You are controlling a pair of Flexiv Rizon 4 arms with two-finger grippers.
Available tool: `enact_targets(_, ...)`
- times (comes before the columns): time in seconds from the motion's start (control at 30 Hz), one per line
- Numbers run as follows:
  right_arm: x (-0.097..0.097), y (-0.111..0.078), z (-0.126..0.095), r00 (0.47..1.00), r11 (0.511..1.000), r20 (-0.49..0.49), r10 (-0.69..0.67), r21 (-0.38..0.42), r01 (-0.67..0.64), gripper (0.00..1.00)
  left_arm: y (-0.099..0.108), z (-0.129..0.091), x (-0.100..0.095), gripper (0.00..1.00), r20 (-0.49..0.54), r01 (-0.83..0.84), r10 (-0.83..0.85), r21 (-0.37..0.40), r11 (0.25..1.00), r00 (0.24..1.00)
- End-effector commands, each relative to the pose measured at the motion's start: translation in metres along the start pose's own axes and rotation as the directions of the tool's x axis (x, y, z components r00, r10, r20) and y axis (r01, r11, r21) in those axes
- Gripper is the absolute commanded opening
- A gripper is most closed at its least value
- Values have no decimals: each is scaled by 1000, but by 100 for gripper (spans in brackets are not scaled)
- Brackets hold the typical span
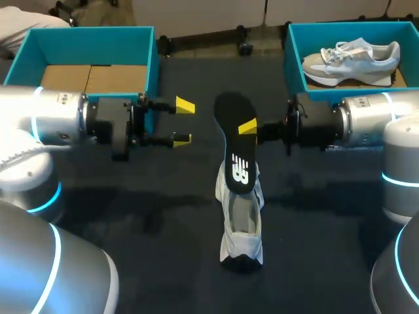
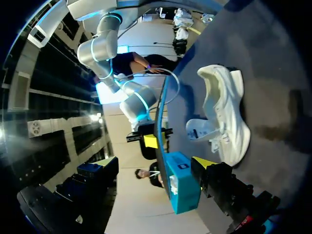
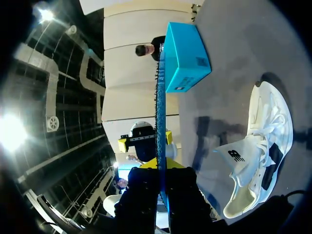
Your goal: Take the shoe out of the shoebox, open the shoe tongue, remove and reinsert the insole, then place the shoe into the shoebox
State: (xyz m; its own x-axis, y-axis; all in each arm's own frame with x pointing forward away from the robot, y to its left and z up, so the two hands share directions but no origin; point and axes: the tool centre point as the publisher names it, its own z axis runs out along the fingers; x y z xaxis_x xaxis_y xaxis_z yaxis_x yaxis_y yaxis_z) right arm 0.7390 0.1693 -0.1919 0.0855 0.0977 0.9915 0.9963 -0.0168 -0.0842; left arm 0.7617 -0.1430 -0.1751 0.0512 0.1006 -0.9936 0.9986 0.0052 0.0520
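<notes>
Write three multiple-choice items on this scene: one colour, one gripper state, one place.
1. What colour is the empty shoebox? A teal; B red; C white.
2. How is the left gripper? A shut tight; B open; C out of view.
3. Where is the black insole? A in the empty shoebox; B in the left gripper; C in the right gripper.

Key: 1 A, its walls are teal. 2 B, its yellow tips stand apart with nothing between them. 3 C, the right wrist view shows the insole edge-on, clamped between both fingers.
</notes>
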Motion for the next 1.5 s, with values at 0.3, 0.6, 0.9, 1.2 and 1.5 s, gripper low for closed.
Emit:
enact_targets(0.3,-1,0,2,1000,1000,0,-1,-2,1,0,20,39,-4,96,134,30,-26,-26,999,991)
enact_targets(0.6,-1,0,2,1000,1000,0,-1,-2,1,0,17,63,1,68,111,51,-45,-48,998,993)
enact_targets(0.9,-1,0,2,1000,1000,0,0,-8,0,0,23,73,8,55,125,75,-66,-63,995,990)
enact_targets(1.2,-1,-1,4,1000,1000,-3,-16,-20,16,0,24,83,6,49,120,73,-64,-71,995,991)
enact_targets(1.5,-1,-2,2,1000,1000,-9,-22,-22,22,0,23,87,5,38,114,71,-62,-70,995,992)
